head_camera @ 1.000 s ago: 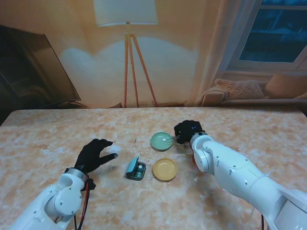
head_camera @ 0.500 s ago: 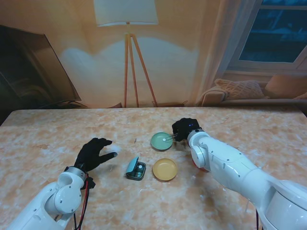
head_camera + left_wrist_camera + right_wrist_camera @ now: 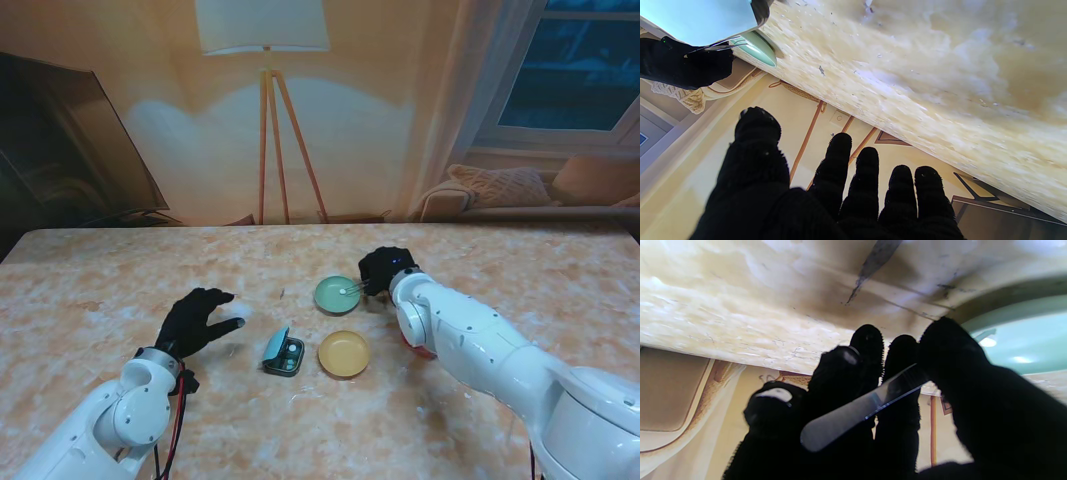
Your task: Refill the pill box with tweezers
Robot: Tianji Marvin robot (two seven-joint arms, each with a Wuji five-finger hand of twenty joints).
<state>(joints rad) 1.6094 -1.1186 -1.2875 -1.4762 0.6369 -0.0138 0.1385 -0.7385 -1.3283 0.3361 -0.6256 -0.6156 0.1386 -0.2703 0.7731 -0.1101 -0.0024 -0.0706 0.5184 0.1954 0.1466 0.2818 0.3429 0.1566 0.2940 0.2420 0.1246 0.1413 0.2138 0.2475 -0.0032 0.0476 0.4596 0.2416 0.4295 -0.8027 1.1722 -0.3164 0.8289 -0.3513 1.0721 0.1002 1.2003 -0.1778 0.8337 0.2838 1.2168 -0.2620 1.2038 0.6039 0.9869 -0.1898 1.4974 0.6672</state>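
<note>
Spanning the view, a marbled beige table (image 3: 90,270) meets a cream wall with a dark screen (image 3: 60,140) at left. The left hand (image 3: 195,322) rests spread, holding nothing. The open pill box (image 3: 283,354) sits beside a yellow dish (image 3: 344,354). Behind stands a floor lamp (image 3: 266,60). The right hand (image 3: 385,270) pinches tweezers (image 3: 857,410), tips seemingly over the green dish (image 3: 336,294). A window (image 3: 570,65) is at right.

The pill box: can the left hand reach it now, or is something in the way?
Probably yes. The left hand is open and holds nothing, and only bare table lies between it and the open pill box to its right. The right hand is busy at the green dish.
</note>
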